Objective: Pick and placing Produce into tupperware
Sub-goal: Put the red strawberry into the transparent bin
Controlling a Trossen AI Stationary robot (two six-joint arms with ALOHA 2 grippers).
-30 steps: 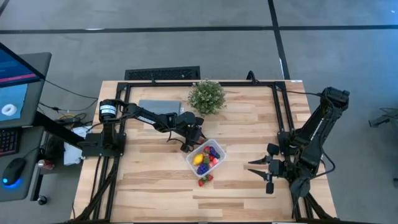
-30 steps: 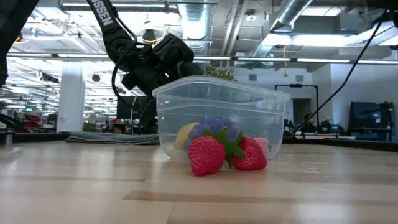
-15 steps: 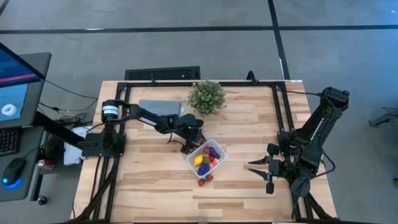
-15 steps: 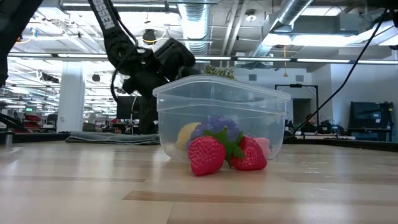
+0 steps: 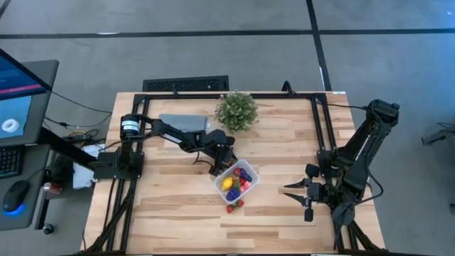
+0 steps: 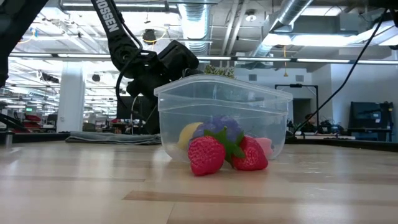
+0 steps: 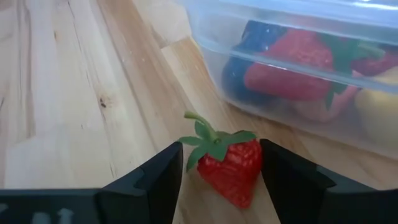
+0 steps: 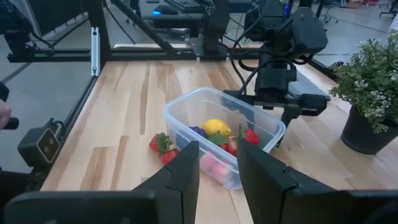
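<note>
The tupperware, a clear rounded box, stands mid-table holding a yellow piece, purple pieces and red produce. Two strawberries lie on the wood against its near wall. My left gripper is low at the box's far-left side, open. Its fingers stand on either side of one more strawberry, which lies on the table beside the box wall. Whether a finger touches that strawberry I cannot tell. My right gripper hangs at the table's right side, part open and holding nothing, pointing toward the box.
A bushy potted plant stands at the far middle, with a folded grey cloth left of it behind my left arm. Black frame rails run along the table's sides. Bare wood lies near the front edge.
</note>
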